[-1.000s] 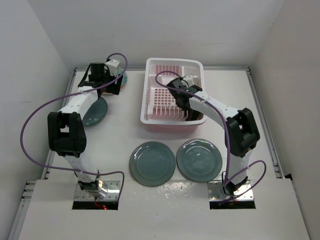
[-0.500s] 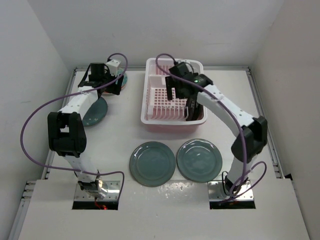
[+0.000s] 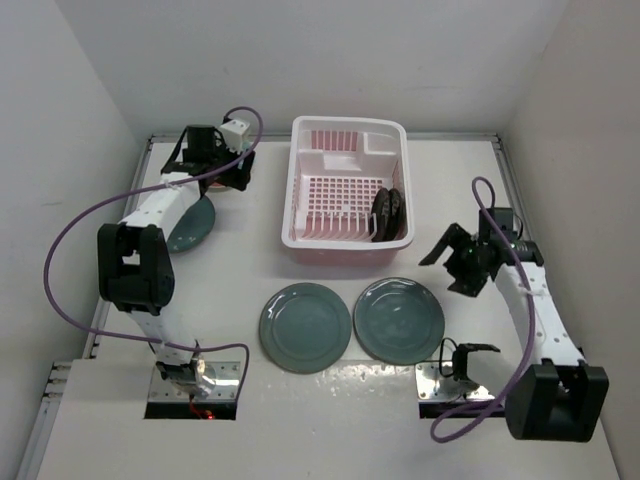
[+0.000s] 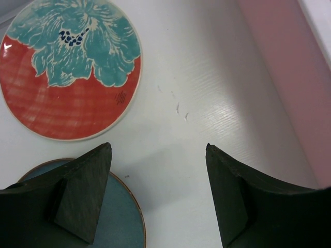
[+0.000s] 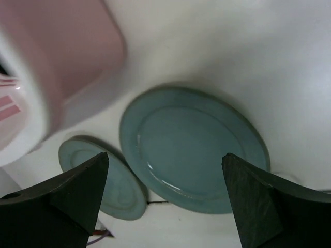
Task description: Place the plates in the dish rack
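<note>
The pink-and-white dish rack stands at the back centre, with two small black plates upright on edge at its right side. Two large grey-teal plates lie flat in front of it. My right gripper is open and empty, up in the air right of the rack. The right wrist view shows both grey-teal plates below it. My left gripper is open and empty above the table, between the red plate with the blue centre and the darker teal plate, which also shows from above.
The rack's pink wall fills the right edge of the left wrist view and the upper left of the right wrist view. White walls enclose the table on the left, back and right. Purple cables loop off both arms.
My right gripper has let go of a black plate in the rack, come out of it and swung right and nearer. The left gripper has shifted slightly.
</note>
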Robot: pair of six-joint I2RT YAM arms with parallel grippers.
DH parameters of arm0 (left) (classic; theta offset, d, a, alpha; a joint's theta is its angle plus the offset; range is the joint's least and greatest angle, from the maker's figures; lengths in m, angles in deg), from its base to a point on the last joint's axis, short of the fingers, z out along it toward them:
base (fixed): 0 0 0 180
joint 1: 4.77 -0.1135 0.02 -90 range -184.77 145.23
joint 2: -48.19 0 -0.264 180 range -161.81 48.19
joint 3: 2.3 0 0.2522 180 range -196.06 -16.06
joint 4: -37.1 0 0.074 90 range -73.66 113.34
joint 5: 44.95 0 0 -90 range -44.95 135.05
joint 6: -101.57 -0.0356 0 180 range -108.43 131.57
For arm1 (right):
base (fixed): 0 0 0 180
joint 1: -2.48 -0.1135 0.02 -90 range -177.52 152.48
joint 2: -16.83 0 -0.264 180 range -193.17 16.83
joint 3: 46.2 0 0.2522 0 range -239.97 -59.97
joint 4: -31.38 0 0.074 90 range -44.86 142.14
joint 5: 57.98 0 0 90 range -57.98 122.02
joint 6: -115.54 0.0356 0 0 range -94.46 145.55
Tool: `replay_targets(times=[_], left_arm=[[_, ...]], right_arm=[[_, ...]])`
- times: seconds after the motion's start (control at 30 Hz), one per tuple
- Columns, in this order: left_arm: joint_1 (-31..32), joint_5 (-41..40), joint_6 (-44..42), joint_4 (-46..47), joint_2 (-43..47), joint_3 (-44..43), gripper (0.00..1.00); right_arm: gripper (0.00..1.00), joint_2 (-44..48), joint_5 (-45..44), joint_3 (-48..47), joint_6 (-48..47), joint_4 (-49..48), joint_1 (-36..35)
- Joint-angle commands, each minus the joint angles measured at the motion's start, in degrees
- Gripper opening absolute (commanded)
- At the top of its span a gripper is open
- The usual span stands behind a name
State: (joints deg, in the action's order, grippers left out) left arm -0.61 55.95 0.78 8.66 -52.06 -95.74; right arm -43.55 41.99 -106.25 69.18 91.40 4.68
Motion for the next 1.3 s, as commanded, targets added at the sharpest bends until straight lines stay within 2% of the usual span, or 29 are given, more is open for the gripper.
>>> replay_targets(times=[0.0,0.07,0.2,0.33,0.53,0.6,0.63,0.73,0.8,0.97,1.07,1.27], left_arm=[[1.5,2.5,-0.5,1.6,1.9,-2.6,0.78],[1.5,3.2,-0.5,1.6,1.9,-2.6,0.78],[2.6,3.7,-0.5,1.6,2.4,-2.6,0.78],[3.1,4.2,0.2,1.6,3.0,-2.6,0.78],[4.8,4.2,1.2,1.6,4.1,-2.0,0.78],[5.3,3.7,1.2,1.6,4.7,-1.4,0.78],[5.3,3.7,1.2,1.6,4.7,-1.4,0.78],[6.5,3.2,1.2,1.6,5.2,-1.4,0.78],[7.5,2.6,1.2,1.6,5.9,-0.8,0.78],[8.1,3.3,0.7,1.6,6.4,0.3,0.78],[9.3,4.6,-0.4,1.6,6.4,0.8,0.78],[9.3,6.1,-0.9,2.6,6.4,1.4,0.78]], right_arm=[[0.91,-0.8,7.4,4.4,2.3,0.5,3.8],[0.93,-2.4,5.5,4.7,1.0,4.1,4.1],[0.95,-7.7,-3.8,5.6,-3.3,6.8,4.5],[0.95,-12.6,-4.4,9.8,-4.1,2.5,3.0],[0.93,-18.3,-7.6,11.0,-5.1,-2.0,-1.0],[0.85,-20.6,-6.3,10.7,-5.4,-4.7,-1.7],[0.77,-21.0,-5.7,10.9,-5.8,-5.6,-1.8],[0.62,-22.1,-2.2,12.0,-5.1,-10.1,-1.8],[0.45,-21.8,-1.9,13.8,-3.8,-10.6,-1.8],[0.35,-18.6,-1.3,16.7,-3.7,-10.9,-1.7],[0.35,-15.7,-1.3,18.4,-3.5,-10.9,-1.8],[0.17,-10.1,0.2,19.8,-2.7,-10.9,-3.3]])
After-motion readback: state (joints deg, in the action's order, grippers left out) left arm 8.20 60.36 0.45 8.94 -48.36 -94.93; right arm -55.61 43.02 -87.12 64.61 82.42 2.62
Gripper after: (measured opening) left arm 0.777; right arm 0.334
